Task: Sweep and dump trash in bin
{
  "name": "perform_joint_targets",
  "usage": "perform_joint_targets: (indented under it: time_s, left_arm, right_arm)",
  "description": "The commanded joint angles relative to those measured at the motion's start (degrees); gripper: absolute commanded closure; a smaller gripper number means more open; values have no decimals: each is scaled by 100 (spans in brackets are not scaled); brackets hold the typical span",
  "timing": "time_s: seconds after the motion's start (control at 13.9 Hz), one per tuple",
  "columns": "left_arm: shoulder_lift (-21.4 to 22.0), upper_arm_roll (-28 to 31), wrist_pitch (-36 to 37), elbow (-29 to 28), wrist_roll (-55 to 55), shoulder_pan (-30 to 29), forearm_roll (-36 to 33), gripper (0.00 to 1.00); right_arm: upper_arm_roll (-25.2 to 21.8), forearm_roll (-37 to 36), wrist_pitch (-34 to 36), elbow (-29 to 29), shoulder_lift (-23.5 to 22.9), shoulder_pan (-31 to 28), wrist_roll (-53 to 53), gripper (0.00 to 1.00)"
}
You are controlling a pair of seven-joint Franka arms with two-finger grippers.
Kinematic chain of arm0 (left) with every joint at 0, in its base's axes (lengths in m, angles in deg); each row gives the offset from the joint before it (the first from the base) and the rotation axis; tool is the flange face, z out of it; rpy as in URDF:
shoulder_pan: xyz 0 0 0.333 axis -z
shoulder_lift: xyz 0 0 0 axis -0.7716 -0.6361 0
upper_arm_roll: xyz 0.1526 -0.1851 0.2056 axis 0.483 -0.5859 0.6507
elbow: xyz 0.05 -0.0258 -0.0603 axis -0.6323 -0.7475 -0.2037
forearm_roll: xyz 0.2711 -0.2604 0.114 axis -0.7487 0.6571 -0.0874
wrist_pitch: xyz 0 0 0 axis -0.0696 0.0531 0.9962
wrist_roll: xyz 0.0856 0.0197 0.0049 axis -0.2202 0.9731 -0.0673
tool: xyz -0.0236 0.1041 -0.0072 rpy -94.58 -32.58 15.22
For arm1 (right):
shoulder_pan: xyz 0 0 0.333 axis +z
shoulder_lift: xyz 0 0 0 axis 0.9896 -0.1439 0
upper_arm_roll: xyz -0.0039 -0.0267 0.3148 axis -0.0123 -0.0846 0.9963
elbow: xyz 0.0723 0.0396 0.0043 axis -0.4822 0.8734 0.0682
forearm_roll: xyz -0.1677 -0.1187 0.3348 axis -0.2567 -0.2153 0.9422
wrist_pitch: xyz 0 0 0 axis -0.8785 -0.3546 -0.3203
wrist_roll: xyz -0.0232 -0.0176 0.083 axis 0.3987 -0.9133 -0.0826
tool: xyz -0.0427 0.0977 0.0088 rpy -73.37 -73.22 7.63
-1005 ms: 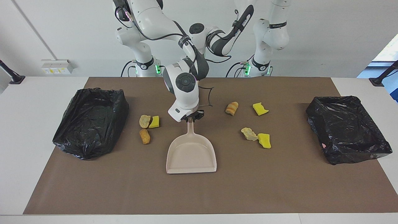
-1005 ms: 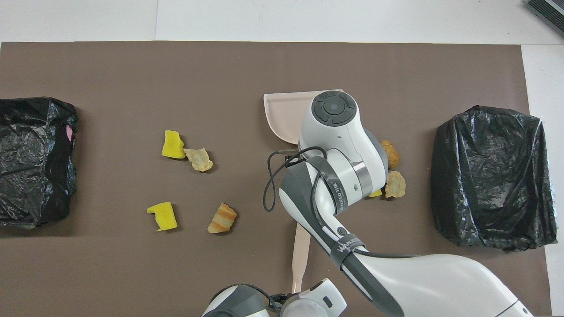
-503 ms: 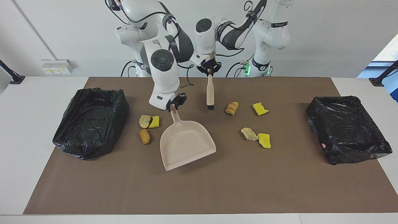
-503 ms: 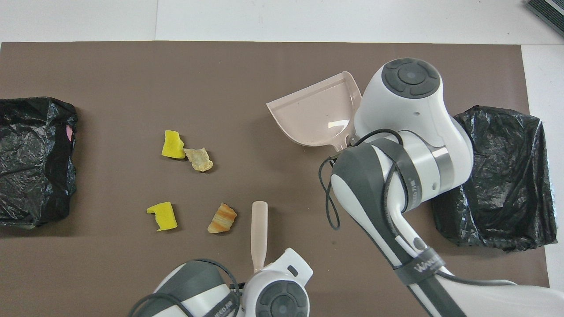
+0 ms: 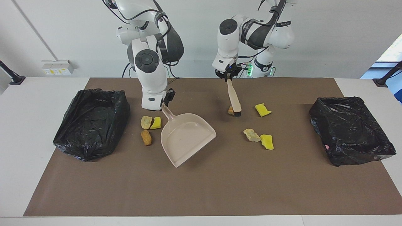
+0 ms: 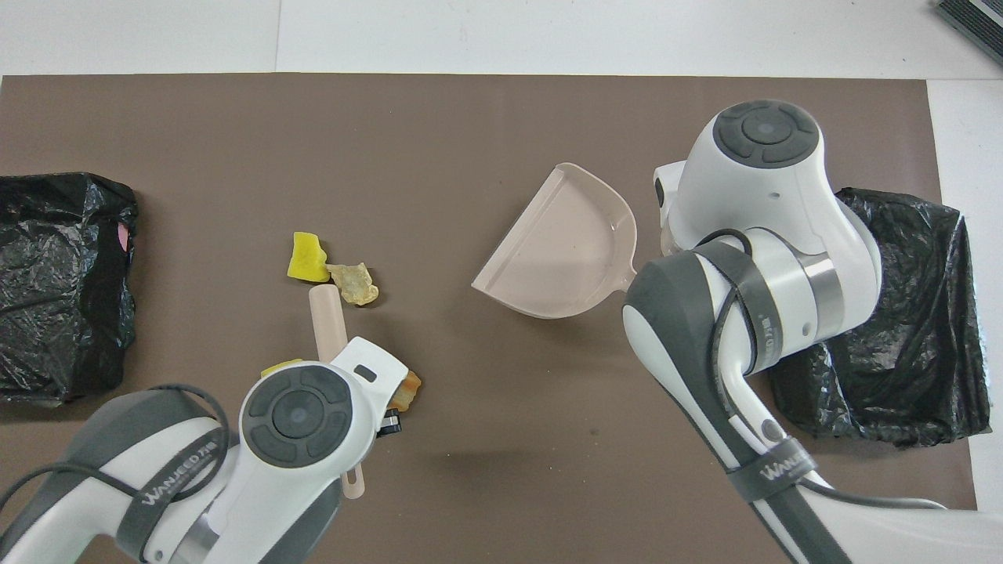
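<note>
Left gripper [image 5: 228,77], jaws clamped on the beige black-bristled brush [image 5: 234,99], carries it through the air above the mat, while the right gripper [image 5: 165,101], jaws clamped on the beige plastic dustpan [image 5: 187,137], waits toward the right arm's end of the desk.

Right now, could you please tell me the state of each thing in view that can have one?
Left gripper: shut on the brush handle.
Right gripper: shut on the dustpan handle.
Brush: tilted, held in the air above the mat.
Dustpan: empty, angled.
Trash: seven bits, unswept, on the mat.
Bin by the right arm: lined, no trash visible.
Bin by the left arm: lined, no trash visible.
</note>
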Motion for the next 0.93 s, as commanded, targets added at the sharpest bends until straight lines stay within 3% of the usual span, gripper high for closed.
perform_joint_targets:
  time_s: [0.0,0.22,0.43,0.65,0.86]
  left_arm:
    - [269,-81,128,-385,82,-574,-93,100]
    - [787,-90,41,-1123,108,-1154,-154,100]
    - [1044,-99,-423,-1958,117,-1191,-392,100]
    - [965,-117,-443,-2136,458,-1094,-392,100]
    - [921,-117,-548,-2119,591,-516,-173,100]
  right_arm:
    - [50,-265,-507,843,540,212,342,100]
    - [50,-256,-965,1581,962,448,317,100]
    - [50,-265,-1403,2232,1322,607,317,100]
    - [50,-317,-1642,2427,1341,809,264,100]
    - [50,-326,-1643,2454,1228,1019,107,100]
